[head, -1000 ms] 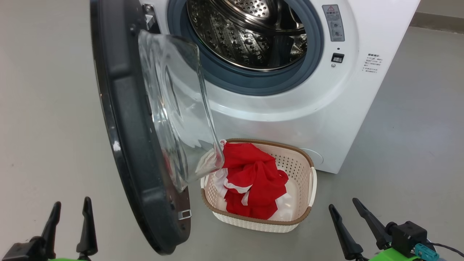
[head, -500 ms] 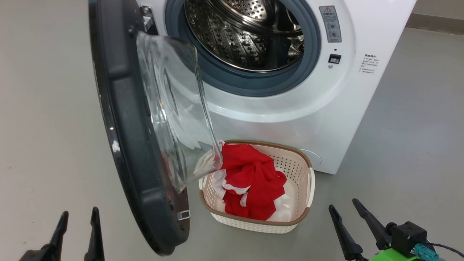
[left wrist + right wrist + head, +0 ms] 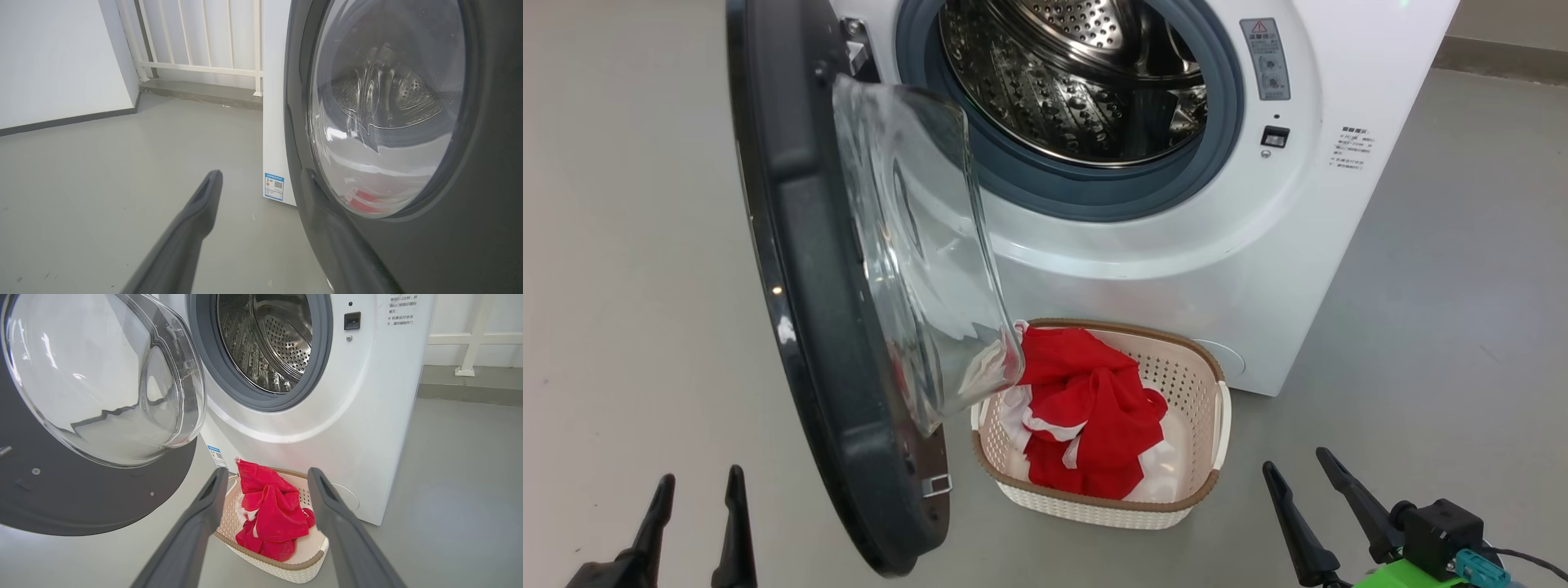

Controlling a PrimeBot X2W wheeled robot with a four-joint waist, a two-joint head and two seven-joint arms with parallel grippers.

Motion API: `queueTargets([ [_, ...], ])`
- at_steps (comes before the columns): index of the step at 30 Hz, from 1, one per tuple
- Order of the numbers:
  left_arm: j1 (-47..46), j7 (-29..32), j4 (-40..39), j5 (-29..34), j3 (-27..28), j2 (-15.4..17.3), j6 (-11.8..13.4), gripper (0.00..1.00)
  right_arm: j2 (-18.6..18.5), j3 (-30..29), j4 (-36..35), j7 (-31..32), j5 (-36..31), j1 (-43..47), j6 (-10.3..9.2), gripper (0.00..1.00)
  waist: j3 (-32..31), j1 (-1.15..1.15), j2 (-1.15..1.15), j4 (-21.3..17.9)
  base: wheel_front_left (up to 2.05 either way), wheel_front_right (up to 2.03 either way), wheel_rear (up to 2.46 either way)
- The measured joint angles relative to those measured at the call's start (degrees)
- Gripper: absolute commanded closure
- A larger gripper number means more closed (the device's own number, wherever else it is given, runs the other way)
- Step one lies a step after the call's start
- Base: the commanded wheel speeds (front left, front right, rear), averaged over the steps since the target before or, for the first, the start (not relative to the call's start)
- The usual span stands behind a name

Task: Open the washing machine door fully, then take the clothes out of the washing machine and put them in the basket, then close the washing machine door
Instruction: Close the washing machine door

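The white washing machine [image 3: 1176,269] stands with its black-rimmed door [image 3: 809,286] swung wide open to the left, its glass bowl [image 3: 915,245] bulging toward the drum [image 3: 1078,73], where no clothes show. On the floor below sits the cream basket [image 3: 1201,392] holding the red and white clothes [image 3: 1094,416]. My left gripper [image 3: 698,488] is open at the lower left, just outside the door's outer face [image 3: 470,224]. At the lower right my right gripper [image 3: 1298,469] is open, a short way from the basket [image 3: 302,567] and clothes [image 3: 273,514].
Grey floor [image 3: 629,286] spreads left and right of the machine. A white railing [image 3: 196,36] and a white wall [image 3: 57,57] stand behind it on the left. A low kerb [image 3: 470,390] runs along the back right.
My left gripper has sunk lower in the head view and shifted slightly right toward the door. The camera tilted a little. Door, basket and right gripper stay put.
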Motion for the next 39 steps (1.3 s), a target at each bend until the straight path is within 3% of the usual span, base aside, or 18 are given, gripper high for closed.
queueTargets([
  [5,0.00,0.00,0.00,-1.86,0.76,-0.15,0.00,0.00,0.08,0.02,-0.02,0.01,0.00,0.00,0.00,0.00,-0.11,0.00,0.00,0.03,0.00,0.00,0.00],
  [6,-0.01,0.00,-0.04,-2.72,0.88,-0.15,-0.01,0.08,0.09,0.04,-0.01,0.00,0.00,0.00,0.00,0.00,-0.10,0.00,0.00,0.06,0.00,0.00,0.00],
  [7,-0.05,0.00,-0.18,-3.76,0.97,-0.21,-0.01,0.35,0.09,0.04,-0.01,0.00,0.00,0.01,0.00,0.00,-0.10,0.00,0.00,0.11,0.00,0.00,0.00],
  [8,-0.12,0.00,-0.38,-5.14,1.13,-0.31,0.00,0.55,0.09,0.05,-0.01,0.01,0.00,0.01,0.00,0.00,-0.11,0.00,0.00,0.16,0.00,0.00,0.00],
  [9,-0.15,0.00,-0.64,-6.22,1.15,-0.26,0.00,0.87,0.09,0.10,-0.01,0.00,0.00,0.01,0.00,0.00,-0.13,0.00,0.00,0.20,0.00,0.00,0.00],
  [10,-0.20,0.00,-0.88,-7.20,1.11,-0.20,-0.01,1.00,0.09,0.13,-0.01,0.00,0.00,0.01,0.00,0.00,-0.15,0.00,0.00,0.23,0.00,0.00,0.00],
  [19,-3.90,-0.01,-2.09,-17.03,-0.68,5.84,-0.01,1.00,0.11,0.64,0.01,0.00,0.00,0.01,0.00,0.00,0.15,0.00,0.00,0.37,0.00,0.00,0.00],
  [25,-7.23,-0.01,0.80,-31.05,-5.34,11.23,-0.01,1.00,0.10,0.88,0.05,0.00,0.00,-0.01,0.00,0.00,0.72,0.00,0.00,0.37,0.00,0.00,0.00],
  [33,-12.90,10.91,1.77,-54.79,-8.00,20.06,0.00,1.00,0.13,0.88,0.08,0.00,0.00,-0.04,0.00,0.00,1.29,0.00,0.00,0.57,0.00,0.00,0.00],
  [39,-17.07,18.84,3.03,-64.78,-8.37,24.60,0.00,1.00,0.09,0.79,0.07,0.00,0.00,-0.14,0.00,0.00,2.11,0.00,0.00,0.77,0.00,0.00,0.00],
])
